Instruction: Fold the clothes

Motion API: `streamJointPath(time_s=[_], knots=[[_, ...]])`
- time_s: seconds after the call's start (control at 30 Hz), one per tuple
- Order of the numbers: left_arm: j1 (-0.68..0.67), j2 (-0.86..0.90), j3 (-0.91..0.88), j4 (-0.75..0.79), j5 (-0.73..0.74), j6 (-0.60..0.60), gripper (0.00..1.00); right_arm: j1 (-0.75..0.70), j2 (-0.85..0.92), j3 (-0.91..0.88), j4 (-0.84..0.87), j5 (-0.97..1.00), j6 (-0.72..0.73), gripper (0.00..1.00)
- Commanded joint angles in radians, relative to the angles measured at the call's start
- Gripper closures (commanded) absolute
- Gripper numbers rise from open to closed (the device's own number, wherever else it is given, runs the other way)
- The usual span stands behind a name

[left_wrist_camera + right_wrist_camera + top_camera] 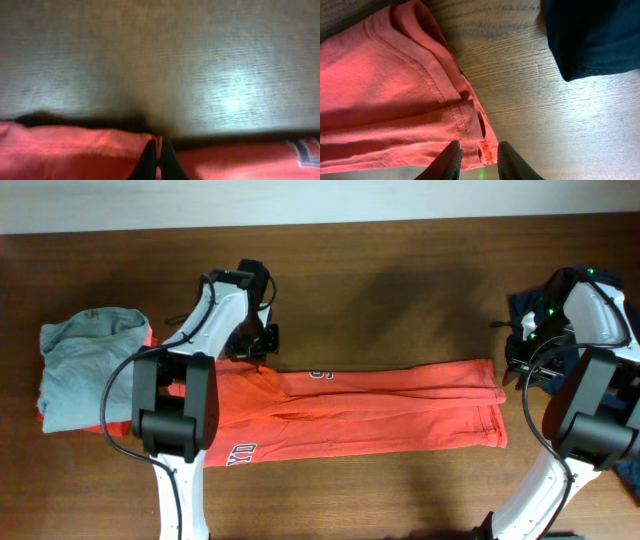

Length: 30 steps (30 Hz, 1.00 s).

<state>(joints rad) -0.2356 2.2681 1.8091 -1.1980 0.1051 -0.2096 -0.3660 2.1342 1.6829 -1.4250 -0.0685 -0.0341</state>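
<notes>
An orange-red T-shirt (380, 415) lies folded into a long strip across the table, with white-and-navy lettering (243, 452) at its left end. My left gripper (258, 352) sits at the strip's back edge, well in from its left end. In the left wrist view its fingertips (158, 142) are pinched together on a ridge of the orange-red fabric (75, 150). My right gripper (516, 370) is at the strip's right end. In the right wrist view it (479, 147) stands astride the stitched hem corner (470, 125), whose bunched layers reach only partway into the gap between the fingers.
A folded light grey T-shirt (85, 365) lies at the far left on top of another orange one (146, 338). A navy T-shirt (590, 35) lies just beyond the right gripper, near the table's right edge. Both arm bases stand at the front.
</notes>
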Motion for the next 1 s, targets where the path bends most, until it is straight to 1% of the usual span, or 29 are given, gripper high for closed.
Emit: streamJointPath(time_s=[0.0, 0.13, 0.27, 0.33, 0.5, 0.6, 0.77, 0.93, 0.97], knots=[[-0.011, 0.004, 0.14, -0.113, 0.035, 0.007, 1.0, -0.001, -0.016, 0.004, 0.0, -0.002, 0.002, 0.71], [-0.04, 0.004, 0.242, -0.233, 0.079, 0.024, 0.99, -0.001, -0.016, 0.004, 0.0, -0.002, 0.002, 0.71], [-0.097, 0.004, 0.255, -0.32, 0.079, 0.024, 1.0, -0.001, -0.016, 0.004, 0.0, -0.002, 0.002, 0.7], [-0.127, 0.004, 0.255, -0.352, 0.079, 0.044, 0.99, -0.001, -0.016, 0.004, 0.001, -0.002, 0.002, 0.71], [-0.213, 0.004, 0.254, -0.401, 0.079, 0.092, 1.0, -0.001, -0.016, 0.004, 0.001, -0.002, 0.002, 0.71], [-0.282, 0.004, 0.254, -0.419, 0.077, 0.092, 1.0, -0.001, -0.016, 0.004, 0.0, -0.002, 0.002, 0.71], [-0.358, 0.004, 0.254, -0.444, 0.063, 0.092, 0.99, -0.001, -0.016, 0.004, 0.0, -0.002, 0.002, 0.71], [-0.41, 0.004, 0.253, -0.491, 0.006, 0.092, 0.96, -0.001, -0.016, 0.004, 0.0, -0.002, 0.002, 0.7], [-0.418, 0.004, 0.25, -0.491, 0.006, 0.092, 0.93, -0.001, -0.016, 0.004, 0.0, -0.002, 0.002, 0.7]])
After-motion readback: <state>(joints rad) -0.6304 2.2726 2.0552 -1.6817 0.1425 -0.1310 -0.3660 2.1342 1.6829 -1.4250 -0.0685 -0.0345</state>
